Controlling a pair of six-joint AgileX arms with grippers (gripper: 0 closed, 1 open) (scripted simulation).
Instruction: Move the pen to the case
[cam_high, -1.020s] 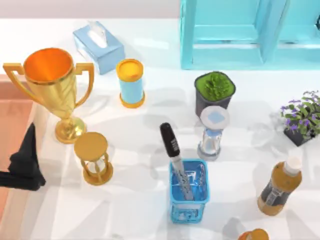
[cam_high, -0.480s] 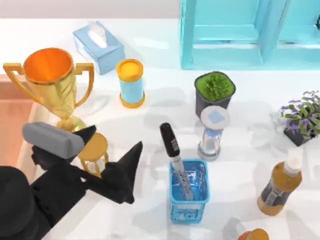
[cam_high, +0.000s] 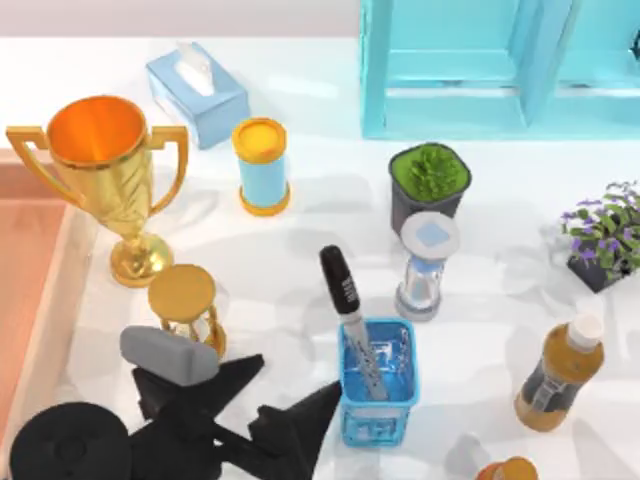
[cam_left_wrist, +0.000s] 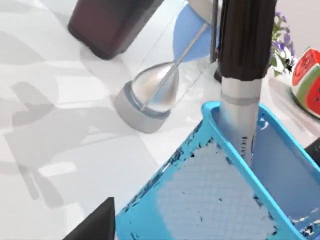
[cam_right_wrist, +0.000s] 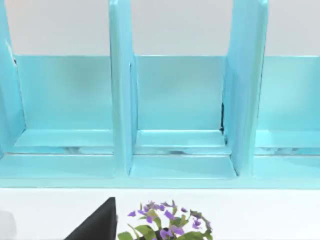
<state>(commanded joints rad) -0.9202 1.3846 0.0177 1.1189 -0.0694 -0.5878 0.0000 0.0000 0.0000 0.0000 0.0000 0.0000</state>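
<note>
One gripper at work — the left gripper (cam_high: 275, 405), fingers spread, reaches low toward the pen (cam_high: 352, 320) standing in the blue basket (cam_high: 377, 400)

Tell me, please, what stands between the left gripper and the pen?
In the top view, the blue mesh basket wall: the pen stands inside it, and the open left gripper sits just beside it.

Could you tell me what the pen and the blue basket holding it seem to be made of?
The pen looks like smooth plastic: glossy black cap, matte grey-silver barrel with small printing. The blue basket seems to be fine wire or plastic mesh, as a grid pattern shows on its walls under a solid rim.
</note>
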